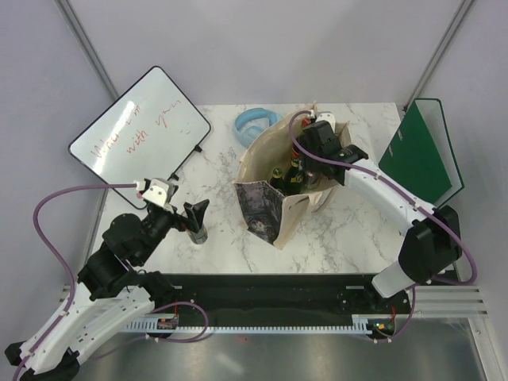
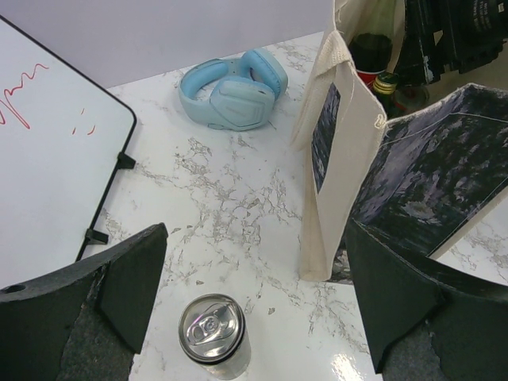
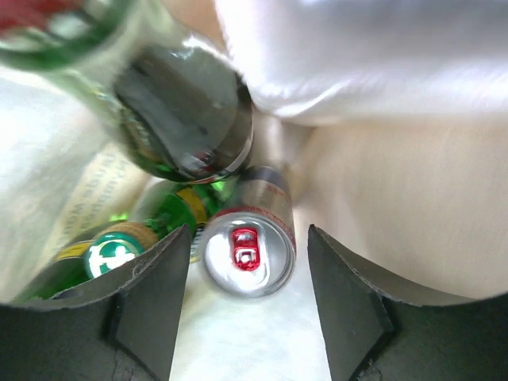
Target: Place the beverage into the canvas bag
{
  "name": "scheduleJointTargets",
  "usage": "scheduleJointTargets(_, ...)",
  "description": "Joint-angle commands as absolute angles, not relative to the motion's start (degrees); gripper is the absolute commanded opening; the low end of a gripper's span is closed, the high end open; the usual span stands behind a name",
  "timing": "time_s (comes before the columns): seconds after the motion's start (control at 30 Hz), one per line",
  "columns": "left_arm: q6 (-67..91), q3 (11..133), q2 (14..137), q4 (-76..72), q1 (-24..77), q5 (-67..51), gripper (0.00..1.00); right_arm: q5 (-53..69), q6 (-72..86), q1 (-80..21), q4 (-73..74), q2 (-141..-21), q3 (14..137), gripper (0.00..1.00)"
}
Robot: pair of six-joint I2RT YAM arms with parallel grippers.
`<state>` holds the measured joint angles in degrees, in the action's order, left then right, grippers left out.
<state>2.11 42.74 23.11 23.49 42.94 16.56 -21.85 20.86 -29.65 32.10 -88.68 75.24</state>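
The canvas bag (image 1: 266,163) stands mid-table with its mouth open and a dark print on its near face (image 2: 326,135). My right gripper (image 1: 311,168) reaches down into that mouth. In the right wrist view its jaws (image 3: 248,238) are open, with a gap on each side of a silver beverage can with a red tab (image 3: 248,252) resting on the bag's floor. Green bottles (image 3: 182,119) lean beside that can. My left gripper (image 2: 255,262) is open above the table, well above a second silver can (image 2: 212,333) that stands nearer its left finger, untouched.
A whiteboard (image 1: 139,131) leans at the back left. Blue headphones (image 1: 254,123) lie behind the bag, and a green binder (image 1: 421,155) stands at the right edge. The bag's near corner (image 2: 317,262) is close to my left gripper's right finger.
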Motion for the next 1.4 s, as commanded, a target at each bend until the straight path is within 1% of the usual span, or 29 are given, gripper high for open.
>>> scheduleJointTargets(0.0, 1.85, 42.80, 23.03, 22.06, 42.98, 18.02, 1.00, -21.09, 21.36, -29.79, 30.94, -85.52, 79.10, 0.69)
scheduleJointTargets(0.27, 1.85, 42.89, 23.03, 22.15, 42.89, 18.19, 1.00, -21.27, 21.01, -29.79, 33.92, -85.08, 82.17, 0.70)
scheduleJointTargets(0.47, 2.28, 43.24, 23.47, 22.24, 42.98, 18.54, 1.00, -19.95, 20.22, -29.88, 39.46, -82.71, 89.73, 0.70)
scheduleJointTargets(0.6, 7.10, 46.92, 25.57, 24.60, 42.89, 22.49, 1.00, -18.72, 19.86, -31.02, 42.53, -81.04, 96.13, 0.69)
scheduleJointTargets(0.7, 9.75, 50.43, 28.21, 27.94, 42.98, 22.51, 1.00, -19.07, 19.51, -34.53, 44.47, -80.95, 100.18, 0.69)
scheduleJointTargets(0.87, 12.39, 55.98, 29.01, 31.46, 42.98, 12.49, 1.00, -22.67, 18.81, -46.04, 44.82, -82.53, 105.72, 0.69)
scheduleJointTargets(1.0, 13.88, 63.17, 27.25, 33.04, 42.98, 7.48, 1.00, -22.50, 17.76, -53.07, 40.28, -84.72, 107.58, 0.70)
scheduleJointTargets(1.13, 15.20, 67.93, 25.06, 34.01, 42.98, 5.54, 1.00, -21.89, 15.82, -60.53, 36.13, -88.32, 109.15, 0.71)
scheduleJointTargets(1.37, 16.79, 71.63, 19.96, 33.14, 42.98, 1.76, 1.00, -17.32, 15.12, -65.12, 31.99, -97.37, 114.07, 0.71)
